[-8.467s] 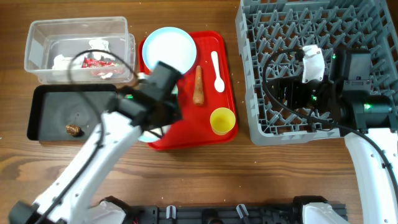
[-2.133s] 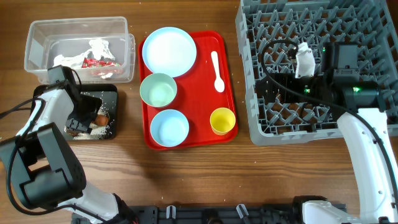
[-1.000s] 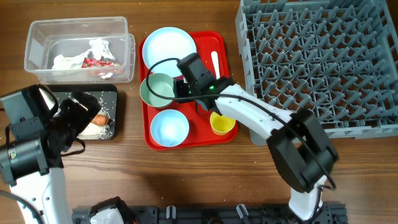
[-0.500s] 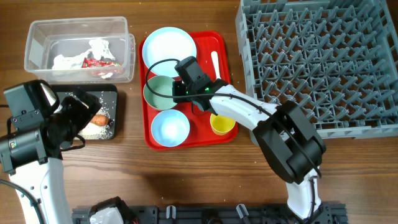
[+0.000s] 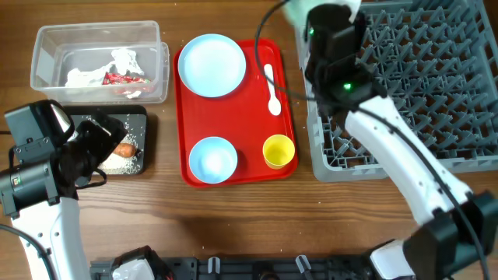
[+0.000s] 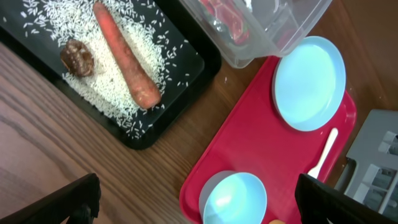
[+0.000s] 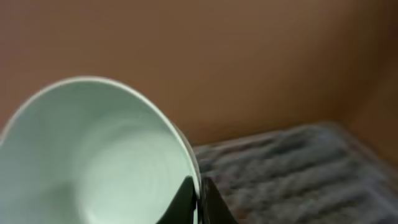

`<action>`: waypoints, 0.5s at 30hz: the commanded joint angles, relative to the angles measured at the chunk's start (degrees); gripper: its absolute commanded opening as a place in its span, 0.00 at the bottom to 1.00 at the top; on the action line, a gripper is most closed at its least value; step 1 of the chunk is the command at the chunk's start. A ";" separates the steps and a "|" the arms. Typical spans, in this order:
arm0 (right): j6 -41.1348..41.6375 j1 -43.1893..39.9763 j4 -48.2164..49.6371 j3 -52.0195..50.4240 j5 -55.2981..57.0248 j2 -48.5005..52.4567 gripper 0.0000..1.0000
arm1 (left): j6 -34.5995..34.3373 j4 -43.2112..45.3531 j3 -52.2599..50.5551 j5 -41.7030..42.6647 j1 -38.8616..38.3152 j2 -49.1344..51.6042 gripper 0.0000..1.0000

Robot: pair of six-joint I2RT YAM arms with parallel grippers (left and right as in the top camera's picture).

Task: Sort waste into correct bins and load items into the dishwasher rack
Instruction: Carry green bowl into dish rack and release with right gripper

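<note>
My right gripper point(image 7: 199, 198) is shut on the rim of a pale bowl point(image 7: 93, 155), held high in the air, with the blurred grey dishwasher rack point(image 7: 298, 168) below it. In the overhead view the right arm point(image 5: 336, 47) is raised over the rack's point(image 5: 420, 93) left edge. The round plate point(image 5: 212, 65), a second bowl point(image 5: 212, 158), the yellow cup point(image 5: 278, 150) and the white spoon point(image 5: 271, 88) lie on the red tray point(image 5: 243, 167). My left gripper point(image 6: 199, 208) hangs open above the table beside the black tray point(image 6: 186, 81), which holds the carrot point(image 6: 124, 56), rice and a brown lump point(image 6: 76, 55).
The clear tub point(image 5: 97, 35) at the back left holds a red wrapper point(image 5: 120, 78) and crumpled white paper point(image 5: 120, 56). My left arm point(image 5: 47, 163) covers the black tray's left half in the overhead view. Bare wood runs along the table's front.
The right gripper has shut on the bowl's rim and lifted it off the red tray, up and right toward the rack. The left arm has risen, moved sideways and opened its gripper.
</note>
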 commanded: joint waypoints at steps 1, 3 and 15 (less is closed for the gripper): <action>-27.06 -4.57 14.12 0.04 11.32 8.81 0.04 | 0.90 0.00 0.74 0.46 0.35 0.11 1.00; -39.10 -6.84 23.76 0.04 12.20 14.58 0.04 | 0.90 -0.02 0.74 0.46 0.35 0.11 1.00; -52.22 -8.37 39.21 0.04 7.78 32.44 0.04 | 0.90 0.00 0.74 0.46 0.35 0.11 1.00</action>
